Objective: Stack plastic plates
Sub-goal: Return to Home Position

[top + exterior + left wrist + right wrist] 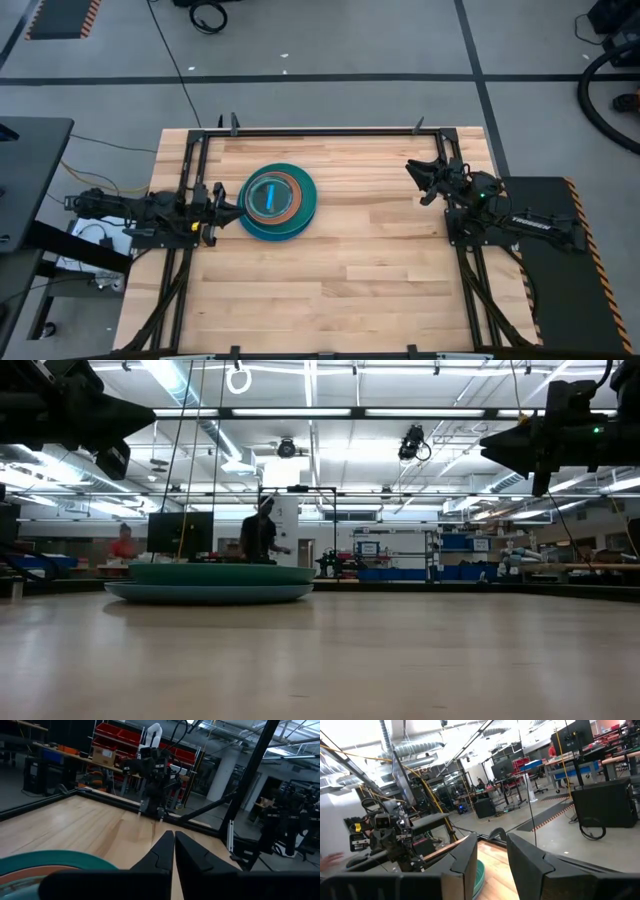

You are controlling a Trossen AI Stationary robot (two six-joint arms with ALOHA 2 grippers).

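Left end effector (237,210) (pressed together) hangs beside stacked plastic plates (279,201); right end effector (418,183), spread, well apart.

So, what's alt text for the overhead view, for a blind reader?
One stack of round plastic plates, teal below, orange and clear on top, sits on a wooden table. The left gripper is beside it, the right gripper farther off.

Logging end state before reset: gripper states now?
Left gripper: closed, empty, beside the plates.
Right gripper: open, empty.
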